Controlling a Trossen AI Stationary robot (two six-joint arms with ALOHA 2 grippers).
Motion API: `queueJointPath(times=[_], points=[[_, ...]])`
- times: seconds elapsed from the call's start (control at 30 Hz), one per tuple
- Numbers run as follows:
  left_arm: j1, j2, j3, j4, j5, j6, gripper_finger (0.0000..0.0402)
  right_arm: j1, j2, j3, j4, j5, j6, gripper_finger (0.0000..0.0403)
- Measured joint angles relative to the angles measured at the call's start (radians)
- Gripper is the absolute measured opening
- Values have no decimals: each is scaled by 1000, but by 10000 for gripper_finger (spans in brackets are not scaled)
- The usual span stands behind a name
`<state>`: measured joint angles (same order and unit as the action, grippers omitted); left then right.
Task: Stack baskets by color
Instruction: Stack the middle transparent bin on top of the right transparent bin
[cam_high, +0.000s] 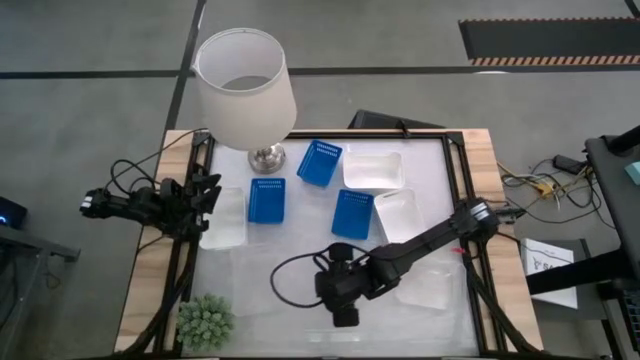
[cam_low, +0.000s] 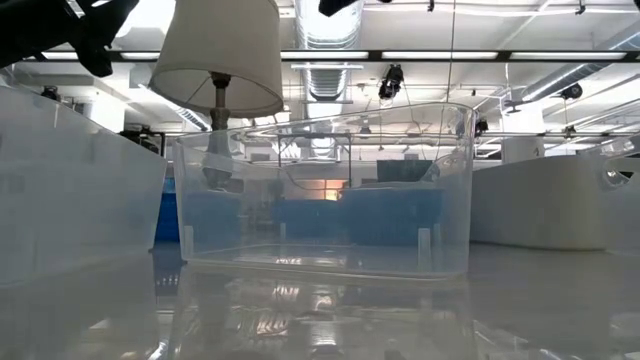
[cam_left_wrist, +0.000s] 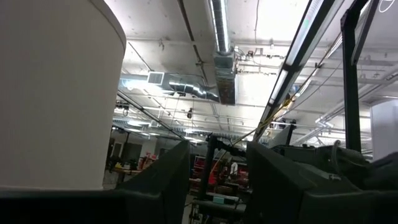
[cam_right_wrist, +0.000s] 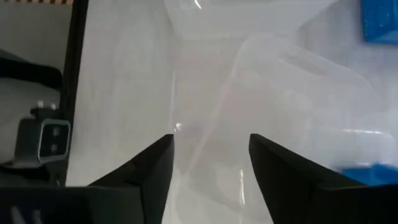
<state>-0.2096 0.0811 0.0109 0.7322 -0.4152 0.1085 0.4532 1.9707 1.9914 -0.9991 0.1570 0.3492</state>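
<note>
Keep right gripper (cam_high: 343, 314), lower centre of the high view, jaws spread and empty, above clear basket (cam_right_wrist: 292, 106); align squarely before closing. 3 blue baskets (cam_high: 267, 199) in centre frame, 2 white baskets (cam_high: 373, 170) to their right. Left gripper (cam_high: 208, 193) parked mid-left, released. Clear basket edges nearly invisible from above.

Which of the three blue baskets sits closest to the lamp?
The blue basket just in front of the lamp base, straight, beside a white basket. The other two blue ones lie farther to the right.
</note>
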Motion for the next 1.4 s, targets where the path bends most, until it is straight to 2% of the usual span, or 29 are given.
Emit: queueJointPath(times=[0.2,0.33,0.63,0.87,1.0,1.2,1.4], points=[[-1,5,0,-9,9,-4,143,-25,123,134,-44,1,16,205],[0,5,-1,-8,21,-59,143,-42,193,192,-99,1,47,197],[0,4,-1,-8,29,-76,143,-50,273,209,-122,-70,84,193],[0,5,-2,-18,48,-78,143,-61,317,206,-123,-70,104,188],[0,4,-2,-26,61,-79,143,-62,319,206,-118,-76,100,147],[0,4,-2,-26,66,-80,143,-65,317,206,-124,-79,99,31],[0,4,-3,-25,66,-80,143,-64,300,206,-129,-82,96,10]])
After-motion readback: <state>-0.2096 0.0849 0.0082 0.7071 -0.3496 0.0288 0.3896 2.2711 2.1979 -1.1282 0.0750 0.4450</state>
